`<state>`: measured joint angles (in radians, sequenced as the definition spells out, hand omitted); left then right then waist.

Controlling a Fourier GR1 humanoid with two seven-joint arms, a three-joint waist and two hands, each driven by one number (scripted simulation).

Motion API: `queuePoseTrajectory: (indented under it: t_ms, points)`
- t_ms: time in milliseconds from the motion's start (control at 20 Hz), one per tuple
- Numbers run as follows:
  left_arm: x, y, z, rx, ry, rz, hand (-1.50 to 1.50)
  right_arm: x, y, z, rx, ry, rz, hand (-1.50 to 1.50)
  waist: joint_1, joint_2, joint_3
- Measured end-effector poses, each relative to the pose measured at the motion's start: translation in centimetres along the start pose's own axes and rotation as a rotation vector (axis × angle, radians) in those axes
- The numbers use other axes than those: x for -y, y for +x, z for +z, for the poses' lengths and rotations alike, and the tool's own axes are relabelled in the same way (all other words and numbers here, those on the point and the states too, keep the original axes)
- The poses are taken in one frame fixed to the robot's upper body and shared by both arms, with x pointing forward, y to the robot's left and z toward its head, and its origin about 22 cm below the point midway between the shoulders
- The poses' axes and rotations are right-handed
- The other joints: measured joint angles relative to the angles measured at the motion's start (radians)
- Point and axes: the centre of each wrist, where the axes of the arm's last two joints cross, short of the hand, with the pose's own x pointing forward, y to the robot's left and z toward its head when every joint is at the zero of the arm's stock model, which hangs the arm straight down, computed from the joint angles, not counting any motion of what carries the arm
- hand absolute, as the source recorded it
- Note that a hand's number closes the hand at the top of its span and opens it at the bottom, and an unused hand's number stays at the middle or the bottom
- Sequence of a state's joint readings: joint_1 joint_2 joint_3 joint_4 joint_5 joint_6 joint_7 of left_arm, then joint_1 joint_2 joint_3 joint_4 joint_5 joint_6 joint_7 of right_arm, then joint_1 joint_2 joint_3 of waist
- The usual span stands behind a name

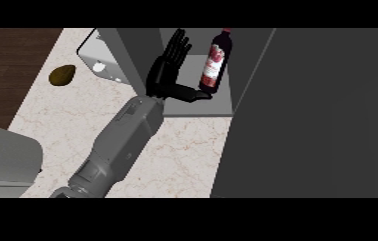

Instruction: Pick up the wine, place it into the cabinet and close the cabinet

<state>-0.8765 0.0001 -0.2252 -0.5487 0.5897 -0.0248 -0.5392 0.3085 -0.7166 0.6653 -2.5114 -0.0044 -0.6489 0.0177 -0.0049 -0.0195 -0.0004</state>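
Grey left forearm (122,140) comes in from lower left over cream marble counter (184,155). Black left hand (166,72) open, fingers straight, pointing into open grey cabinet (199,107). Dark glass wine bottle with red label (214,60) stands on cabinet floor, just right of hand. Thumb reaches bottle base, contact unclear. Dark grey cabinet door (303,110) fills right side. Olive-brown oval lump (63,75) lies on counter, far left.

counter (184,150): smooth veined stone observed | wine bottle (214,65): glossy dark glass, red label | cabinet (310,110): matt grey finish observed
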Motion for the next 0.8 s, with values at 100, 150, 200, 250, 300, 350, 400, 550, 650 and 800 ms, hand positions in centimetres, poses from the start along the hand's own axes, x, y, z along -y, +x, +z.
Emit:
queuePoseTrajectory:
  t_ms: [100, 150, 200, 250, 300, 350, 400, 550, 650, 800]
  points:
    - [0.1, -0.4, 1.1, -0.01, -0.003, 0.016, -1.5, 0.1, -0.1, 0.1, -0.004, -0.007, 0.004, -1.5, 0.009, -0.002, 0.0]
    - [0.3, -0.5, 1.5, -0.011, -0.004, 0.022, -1.5, 0.0, -0.1, 0.2, -0.008, -0.005, 0.0, -1.5, 0.01, -0.002, 0.0]
    - [0.3, -0.8, 2.2, -0.015, -0.007, 0.026, -1.5, 0.0, -0.1, 0.2, -0.008, -0.008, 0.002, -1.5, 0.014, -0.002, 0.0]
    - [0.5, -0.9, 2.8, -0.019, -0.01, 0.029, -1.5, 0.0, -0.1, 0.2, -0.008, -0.012, 0.002, -1.5, 0.017, -0.002, 0.0]
    - [0.5, -1.2, 3.6, -0.02, -0.007, 0.034, -1.5, 0.2, -0.1, 0.1, -0.004, -0.013, 0.011, -1.5, 0.018, -0.001, 0.0]
    - [0.6, -1.3, 4.2, -0.021, -0.002, 0.037, -1.5, 0.1, 0.0, 0.2, -0.005, -0.012, 0.01, -1.5, 0.016, -0.002, 0.0]
    - [0.3, -1.3, 4.9, -0.022, 0.002, 0.036, -1.5, 0.0, -0.1, 0.4, -0.006, -0.01, 0.005, -1.5, 0.016, -0.001, 0.0]
    - [0.3, -1.2, 6.9, -0.027, 0.003, 0.053, -1.5, 0.3, -0.1, 0.4, -0.003, -0.01, 0.024, -1.5, 0.018, 0.001, 0.0]
    - [-0.2, -0.9, 8.2, -0.025, 0.01, 0.069, -1.5, 0.4, -0.1, 0.4, -0.004, -0.007, 0.029, -1.5, 0.016, 0.003, 0.0]
    - [-0.4, -0.4, 10.4, -0.027, 0.013, 0.096, -1.5, 0.5, -0.1, 0.4, -0.006, -0.006, 0.042, -1.5, 0.016, 0.005, 0.0]
